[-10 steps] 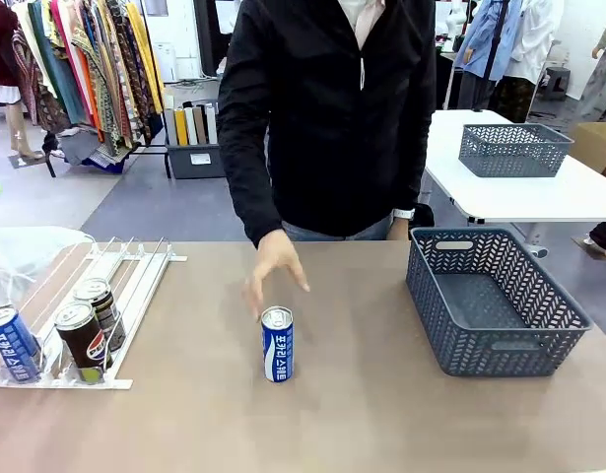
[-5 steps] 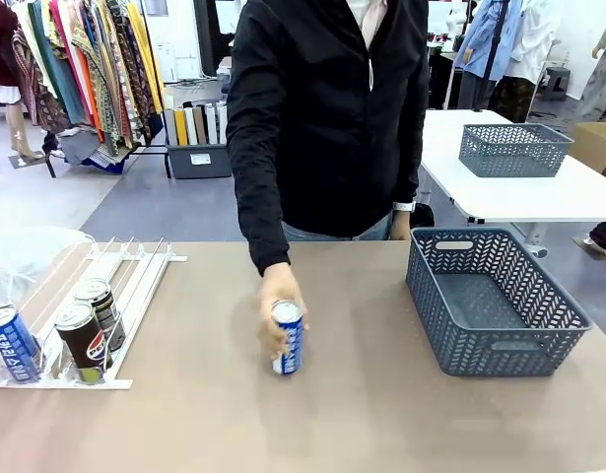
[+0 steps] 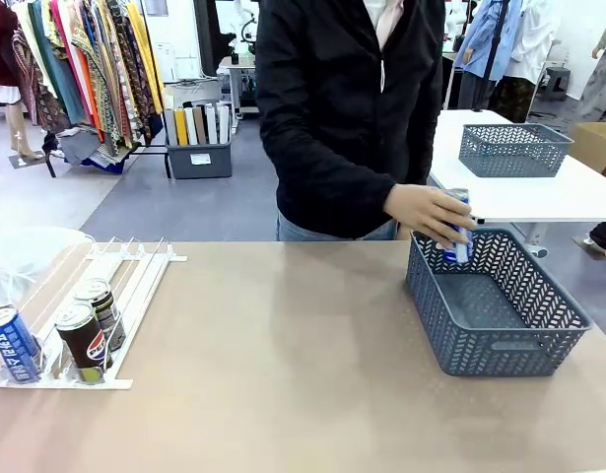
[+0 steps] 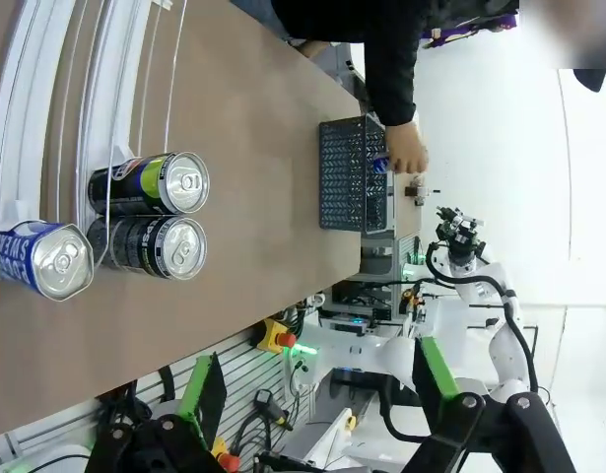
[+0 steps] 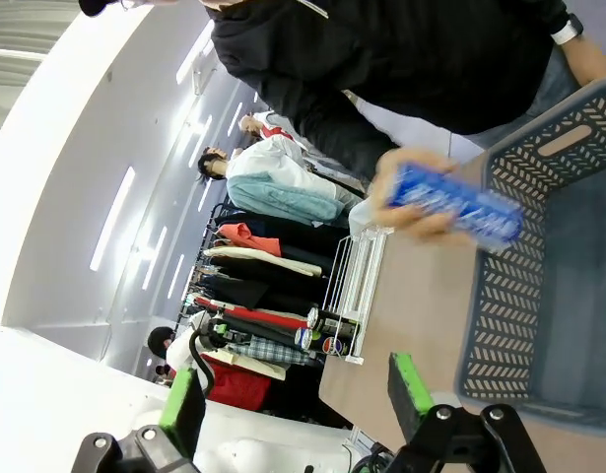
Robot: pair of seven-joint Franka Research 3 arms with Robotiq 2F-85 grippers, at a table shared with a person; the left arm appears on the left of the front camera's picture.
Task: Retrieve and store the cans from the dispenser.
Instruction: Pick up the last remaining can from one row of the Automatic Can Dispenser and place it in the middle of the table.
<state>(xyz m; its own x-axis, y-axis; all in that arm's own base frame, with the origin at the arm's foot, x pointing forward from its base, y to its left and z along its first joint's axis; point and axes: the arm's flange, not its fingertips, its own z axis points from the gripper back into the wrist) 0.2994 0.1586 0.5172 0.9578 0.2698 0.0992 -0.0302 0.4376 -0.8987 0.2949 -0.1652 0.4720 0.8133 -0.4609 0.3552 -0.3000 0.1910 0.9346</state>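
Beige table (image 3: 283, 414), clothes racks (image 3: 86, 59) behind. Jaws apart and empty on left gripper (image 4: 317, 360) and right gripper (image 5: 295, 389). At three o'clock a hand (image 3: 431, 212) holds a blue can (image 3: 458, 241) over the basket (image 3: 500, 370), apparently storing it. The next move calls for another from the dispenser (image 3: 135, 286) at nine.

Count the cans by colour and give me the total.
Blue cans: 2, one in the dispenser, one in the person's hand at the basket rim
Black cans: 2, both in the dispenser
Total: 4
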